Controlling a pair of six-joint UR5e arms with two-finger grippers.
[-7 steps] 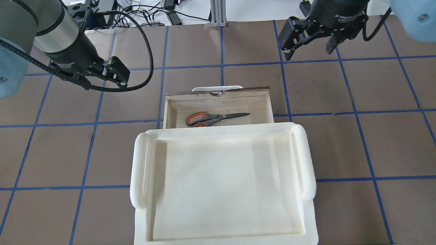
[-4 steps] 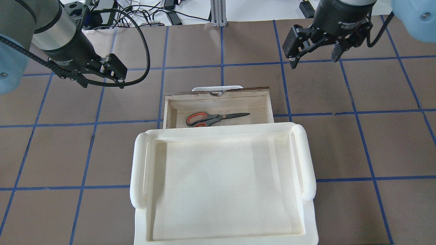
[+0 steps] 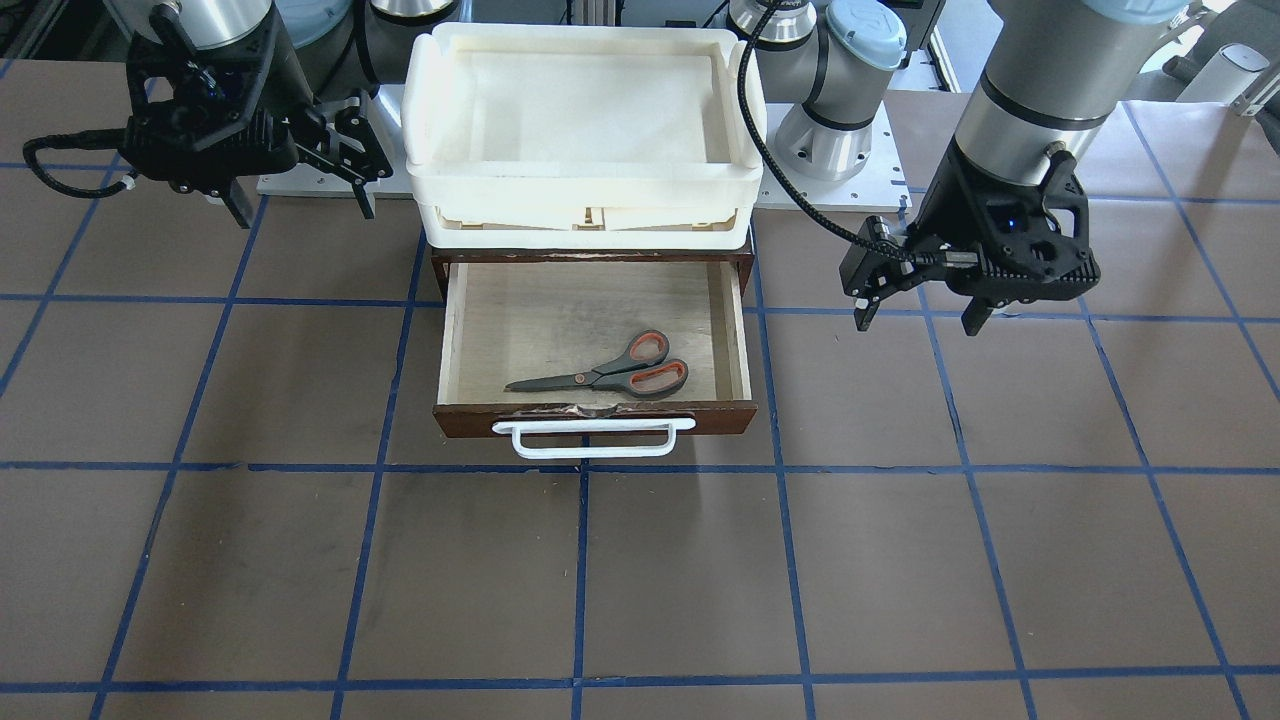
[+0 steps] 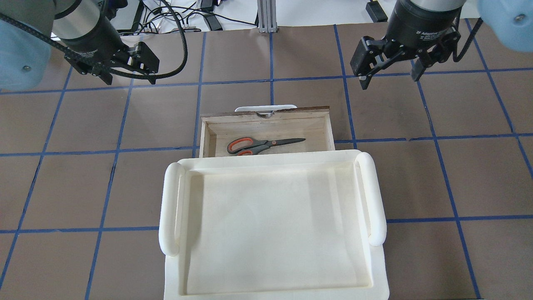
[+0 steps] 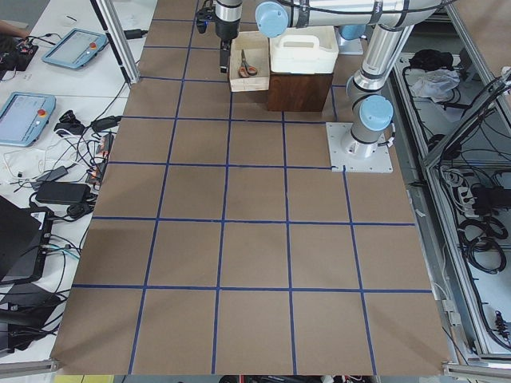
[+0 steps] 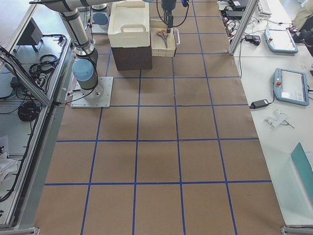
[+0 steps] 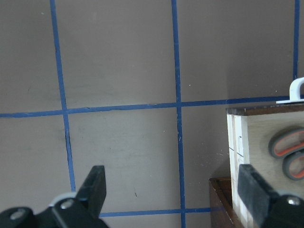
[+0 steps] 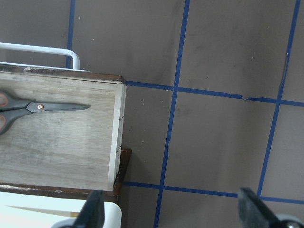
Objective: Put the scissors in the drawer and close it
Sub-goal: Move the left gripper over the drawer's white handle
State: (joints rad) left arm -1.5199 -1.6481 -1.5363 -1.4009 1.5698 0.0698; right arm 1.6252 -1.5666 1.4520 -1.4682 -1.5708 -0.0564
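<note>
The scissors (image 3: pixel 610 375) lie flat inside the open drawer (image 3: pixel 600 418), blades pointing to the robot's right, and also show in the overhead view (image 4: pixel 260 145). The drawer has a brown front and a white bar handle (image 3: pixel 590 438) and stands pulled out from under the cream trays. My left gripper (image 4: pixel 127 77) is open and empty, above the table to the left of the drawer (image 7: pixel 236 142). My right gripper (image 4: pixel 390 79) is open and empty, above the table beyond the drawer's right corner. The right wrist view shows the scissors' blades (image 8: pixel 57 107).
Stacked cream-white plastic trays (image 4: pixel 170 208) sit on the brown cabinet (image 3: pixel 440 262) over the drawer's back. The brown table mat with a blue tape grid (image 4: pixel 270 79) lies all around. Cables and tablets lie beyond the far edge (image 4: pixel 187 16).
My left gripper has moved away from the robot, up in the overhead view, and turned. My right gripper has shifted slightly toward the robot. The scissors and drawer have not moved.
</note>
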